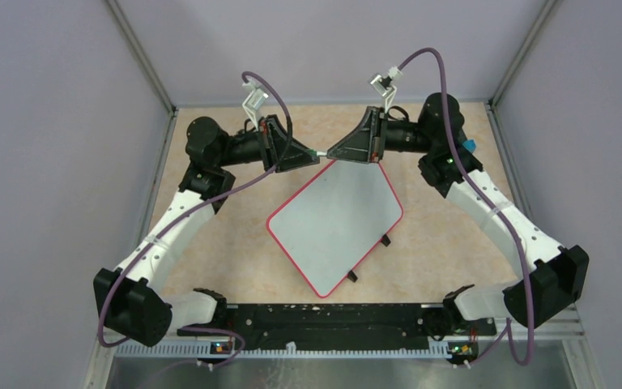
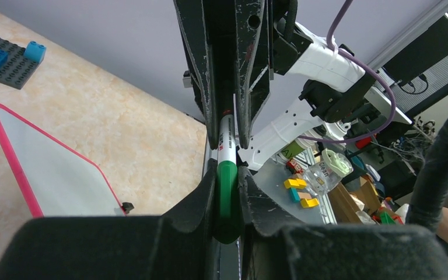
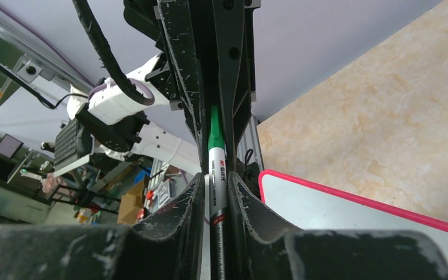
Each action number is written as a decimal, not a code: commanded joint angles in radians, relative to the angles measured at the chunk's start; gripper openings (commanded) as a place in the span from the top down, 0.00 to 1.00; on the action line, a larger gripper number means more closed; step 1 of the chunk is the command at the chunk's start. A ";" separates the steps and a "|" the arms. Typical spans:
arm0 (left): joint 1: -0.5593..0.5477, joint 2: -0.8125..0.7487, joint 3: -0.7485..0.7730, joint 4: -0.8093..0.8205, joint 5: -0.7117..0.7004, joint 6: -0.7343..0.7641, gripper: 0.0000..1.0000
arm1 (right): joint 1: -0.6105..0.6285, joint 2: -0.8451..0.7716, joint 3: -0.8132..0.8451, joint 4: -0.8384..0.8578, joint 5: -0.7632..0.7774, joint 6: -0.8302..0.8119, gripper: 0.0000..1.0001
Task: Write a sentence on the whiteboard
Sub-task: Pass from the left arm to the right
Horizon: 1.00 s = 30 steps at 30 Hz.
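The whiteboard (image 1: 336, 223) lies tilted on the table, white with a red-pink frame; it also shows in the left wrist view (image 2: 52, 169) and the right wrist view (image 3: 356, 224). Its face looks blank. A marker (image 1: 321, 152) is held level in the air above the board's far corner, between both grippers. My left gripper (image 2: 227, 175) is shut on its green cap (image 2: 227, 192). My right gripper (image 3: 217, 178) is shut on its white and black barrel (image 3: 217, 186). The two grippers meet tip to tip (image 1: 312, 154) (image 1: 332, 151). The cap sits against the barrel with no gap showing.
A dark studded plate (image 2: 6, 58) with blue bricks lies on the table beyond the board in the left wrist view. Grey walls enclose the table on three sides. The black base rail (image 1: 332, 320) runs along the near edge.
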 commanded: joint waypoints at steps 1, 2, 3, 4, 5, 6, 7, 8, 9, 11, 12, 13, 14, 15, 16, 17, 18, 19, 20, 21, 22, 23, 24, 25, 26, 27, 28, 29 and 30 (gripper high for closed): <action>-0.004 -0.005 0.042 0.004 -0.015 0.024 1.00 | 0.031 -0.007 0.045 0.008 -0.016 -0.027 0.82; -0.003 -0.003 0.042 0.008 -0.015 0.018 1.00 | 0.037 -0.005 0.048 -0.005 -0.014 -0.042 0.82; -0.005 -0.004 0.042 0.009 -0.013 0.017 1.00 | 0.041 -0.004 0.051 -0.014 -0.013 -0.051 0.82; -0.005 -0.004 0.040 0.010 -0.013 0.016 1.00 | 0.043 -0.002 0.051 -0.016 -0.011 -0.055 0.81; -0.005 -0.003 0.038 0.009 -0.012 0.015 1.00 | 0.043 -0.002 0.050 -0.019 -0.011 -0.057 0.81; -0.005 -0.005 0.035 0.009 -0.011 0.016 1.00 | 0.044 0.000 0.051 -0.020 -0.011 -0.057 0.81; -0.006 -0.007 0.033 0.010 -0.010 0.016 1.00 | 0.044 0.000 0.053 -0.020 -0.010 -0.059 0.82; -0.006 -0.008 0.031 0.009 -0.009 0.015 1.00 | 0.044 0.000 0.056 -0.021 -0.011 -0.060 0.82; -0.007 -0.009 0.028 0.010 -0.009 0.014 1.00 | 0.044 0.000 0.058 -0.021 -0.011 -0.060 0.83; -0.008 -0.008 0.024 0.010 -0.007 0.014 1.00 | 0.044 0.000 0.065 -0.027 -0.010 -0.066 0.88; -0.009 -0.009 0.023 0.009 -0.005 0.015 1.00 | 0.044 -0.001 0.068 -0.030 -0.008 -0.071 0.93; -0.009 -0.010 0.021 0.006 -0.003 0.018 1.00 | 0.044 0.000 0.071 -0.036 -0.007 -0.076 0.99; -0.009 -0.012 0.021 -0.003 -0.002 0.027 1.00 | 0.044 -0.001 0.078 -0.045 -0.005 -0.085 1.00; -0.008 -0.015 0.026 -0.021 -0.001 0.048 0.99 | 0.043 -0.001 0.083 -0.062 -0.001 -0.100 1.00; -0.008 -0.017 0.036 -0.076 0.002 0.086 0.92 | 0.040 -0.002 0.087 -0.082 -0.002 -0.113 1.00; -0.006 -0.020 0.050 -0.130 0.005 0.136 0.82 | 0.037 -0.003 0.091 -0.094 -0.004 -0.124 1.00; -0.004 -0.021 0.070 -0.175 0.008 0.185 0.75 | 0.033 -0.006 0.095 -0.109 -0.009 -0.135 1.00; 0.001 -0.021 0.088 -0.210 0.015 0.215 0.67 | 0.028 -0.005 0.100 -0.127 -0.009 -0.146 1.00; 0.005 -0.019 0.102 -0.233 0.026 0.236 0.59 | 0.024 -0.007 0.102 -0.136 -0.013 -0.155 1.00; 0.010 -0.019 0.114 -0.250 0.036 0.247 0.52 | 0.020 -0.007 0.105 -0.151 -0.017 -0.166 1.00; 0.012 -0.019 0.124 -0.272 0.040 0.256 0.49 | 0.017 -0.008 0.107 -0.173 -0.022 -0.179 1.00; 0.017 -0.019 0.133 -0.292 0.044 0.270 0.48 | 0.014 -0.010 0.110 -0.189 -0.028 -0.192 1.00; 0.021 -0.020 0.139 -0.313 0.043 0.284 0.47 | 0.011 -0.014 0.111 -0.203 -0.035 -0.202 1.00; 0.025 -0.024 0.142 -0.327 0.042 0.295 0.46 | 0.007 -0.019 0.112 -0.217 -0.039 -0.217 1.00; 0.033 -0.031 0.137 -0.332 0.045 0.292 0.46 | 0.006 -0.031 0.111 -0.248 -0.048 -0.248 1.00; 0.035 -0.033 0.134 -0.328 0.050 0.284 0.46 | 0.007 -0.033 0.108 -0.255 -0.055 -0.258 1.00; 0.038 -0.035 0.128 -0.314 0.056 0.269 0.46 | 0.007 -0.035 0.105 -0.263 -0.059 -0.263 1.00; 0.039 -0.035 0.126 -0.296 0.063 0.253 0.47 | 0.007 -0.035 0.105 -0.275 -0.060 -0.272 1.00; 0.039 -0.036 0.117 -0.273 0.067 0.230 0.48 | 0.006 -0.038 0.103 -0.284 -0.062 -0.280 1.00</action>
